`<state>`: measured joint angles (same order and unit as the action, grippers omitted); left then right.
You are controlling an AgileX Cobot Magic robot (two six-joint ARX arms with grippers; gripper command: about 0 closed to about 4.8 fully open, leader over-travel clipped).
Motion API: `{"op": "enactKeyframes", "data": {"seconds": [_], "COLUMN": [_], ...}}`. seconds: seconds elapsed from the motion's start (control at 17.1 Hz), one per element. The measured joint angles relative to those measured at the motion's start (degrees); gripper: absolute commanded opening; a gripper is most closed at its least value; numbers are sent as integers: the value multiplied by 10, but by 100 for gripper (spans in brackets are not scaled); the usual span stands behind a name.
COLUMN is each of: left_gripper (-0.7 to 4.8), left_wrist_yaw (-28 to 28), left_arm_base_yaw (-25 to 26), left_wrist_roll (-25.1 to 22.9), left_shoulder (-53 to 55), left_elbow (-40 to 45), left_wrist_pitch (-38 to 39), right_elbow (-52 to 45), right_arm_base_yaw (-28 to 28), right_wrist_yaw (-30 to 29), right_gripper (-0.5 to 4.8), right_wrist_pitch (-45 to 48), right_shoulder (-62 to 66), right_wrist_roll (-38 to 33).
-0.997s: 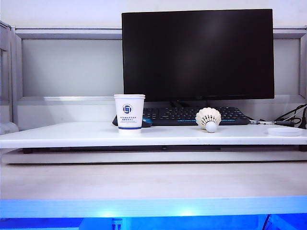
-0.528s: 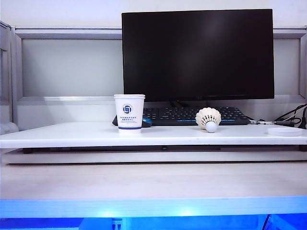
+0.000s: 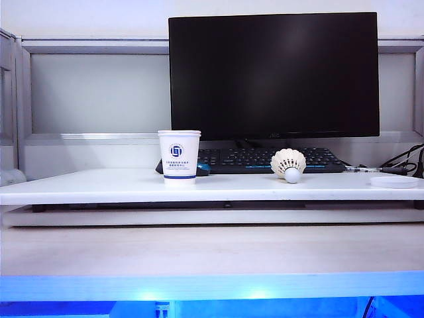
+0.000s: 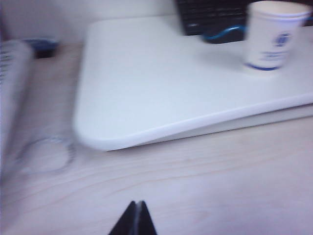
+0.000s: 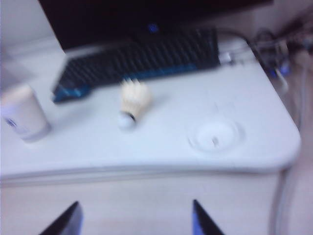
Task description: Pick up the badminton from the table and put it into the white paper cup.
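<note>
Right gripper [image 5: 134,218] hovers over the wood-grain surface at 6 o'clock of the badminton [image 3: 288,164], jaws spread wide, grasping nothing. Badminton lies on the table [image 3: 99,185], cork tip toward the front edge, well apart from the white paper cup [image 3: 179,156] at its 9 o'clock. Keyboard [image 3: 265,159] sits at 12 o'clock behind both. Left gripper [image 4: 136,219] hovers before the table's left corner, fingertips pressed together, empty.

The right gripper [image 5: 134,218], jaws spread, faces bare table [image 5: 161,147] up to the badminton [image 5: 133,104]. A keyboard [image 5: 142,61] stands behind it; a flat dish [image 5: 214,136] lies beside.
</note>
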<state>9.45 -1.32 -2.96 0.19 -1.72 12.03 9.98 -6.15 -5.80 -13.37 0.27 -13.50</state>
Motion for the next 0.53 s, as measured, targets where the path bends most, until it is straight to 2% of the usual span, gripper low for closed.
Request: {"op": "enactKeyframes", "data": {"seconds": [0.06, 0.23, 0.53], "left_gripper": [-5, -5, -5], "left_wrist_yaw": [34, 90, 120], "left_arm_base_yaw": [0, 0, 0], "left_wrist_roll": [0, 0, 1], "left_shoulder": [0, 0, 0], "left_elbow": [-1, -2, -2], "left_wrist_pitch": [0, -2, -2], "right_elbow": [17, 52, 106], "right_arm_base_yaw": [0, 0, 0], "right_wrist_yaw": [-1, -8, -52], "right_gripper": [352, 371, 379], "right_wrist_pitch": [1, 5, 37], "right_shoulder": [2, 47, 214], "right_wrist_roll": [0, -2, -4]}}
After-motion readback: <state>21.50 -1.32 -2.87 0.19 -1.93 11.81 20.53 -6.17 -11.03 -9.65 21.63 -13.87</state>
